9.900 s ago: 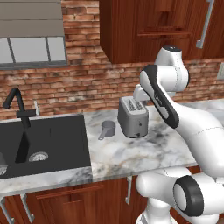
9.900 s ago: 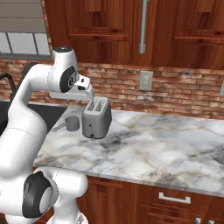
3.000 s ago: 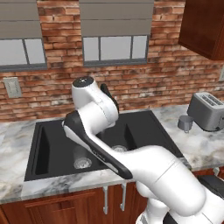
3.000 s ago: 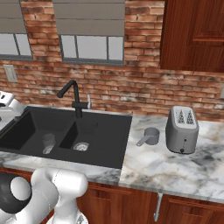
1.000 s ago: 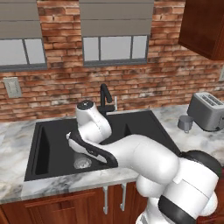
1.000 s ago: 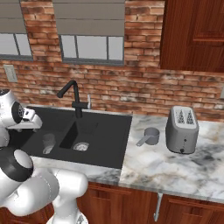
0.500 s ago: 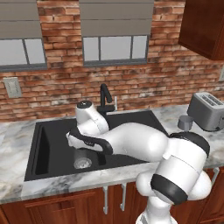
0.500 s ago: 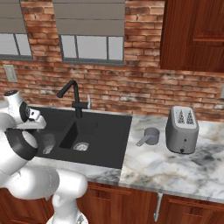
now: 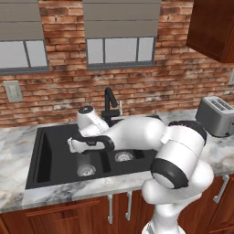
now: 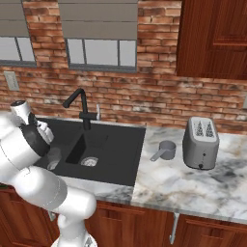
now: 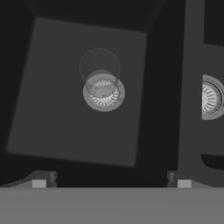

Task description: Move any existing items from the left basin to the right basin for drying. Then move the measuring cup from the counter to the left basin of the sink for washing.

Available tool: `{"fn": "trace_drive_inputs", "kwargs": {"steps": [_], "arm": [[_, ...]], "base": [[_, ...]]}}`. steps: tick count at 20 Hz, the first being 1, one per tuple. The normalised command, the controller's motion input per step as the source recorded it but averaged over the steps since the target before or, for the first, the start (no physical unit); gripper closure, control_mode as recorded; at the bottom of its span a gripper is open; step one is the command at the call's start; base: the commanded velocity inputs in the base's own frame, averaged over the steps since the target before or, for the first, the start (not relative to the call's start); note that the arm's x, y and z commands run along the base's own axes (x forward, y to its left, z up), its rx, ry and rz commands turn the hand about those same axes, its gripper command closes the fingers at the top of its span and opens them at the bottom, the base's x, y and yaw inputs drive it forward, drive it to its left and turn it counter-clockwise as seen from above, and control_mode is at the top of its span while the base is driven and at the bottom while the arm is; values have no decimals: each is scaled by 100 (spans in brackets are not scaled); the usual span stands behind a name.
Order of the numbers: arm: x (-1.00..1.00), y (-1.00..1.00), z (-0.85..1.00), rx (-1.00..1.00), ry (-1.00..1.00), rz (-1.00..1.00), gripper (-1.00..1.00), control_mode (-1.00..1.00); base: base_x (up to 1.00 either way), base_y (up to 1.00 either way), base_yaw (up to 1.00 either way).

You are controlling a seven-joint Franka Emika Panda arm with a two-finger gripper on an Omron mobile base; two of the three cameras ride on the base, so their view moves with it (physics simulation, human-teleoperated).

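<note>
hand view shows a clear glass [image 11: 99,70] over the left basin [image 11: 52,109] drain — gripper [image 11: 111,180] spread.

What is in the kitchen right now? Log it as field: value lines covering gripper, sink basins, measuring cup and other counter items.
gripper: open, above the left basin, holding nothing
left basin: clear glass standing partly on the drain
right basin: drain visible, no item seen in it
measuring cup: grey, on the marble counter between sink and toaster
toaster: silver, on the counter right of the cup
faucet: black, behind the sink
</note>
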Motion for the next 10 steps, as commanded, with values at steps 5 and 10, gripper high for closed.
{"fn": "trace_drive_inputs", "kwargs": {"steps": [5, 10], "arm": [[16, 16, -22, 0, 0, 0, -100, -100], [5, 21, -21, 0, 0, 0, -100, -100]], "base": [[0, 0, 0], [0, 0, 0]]}}
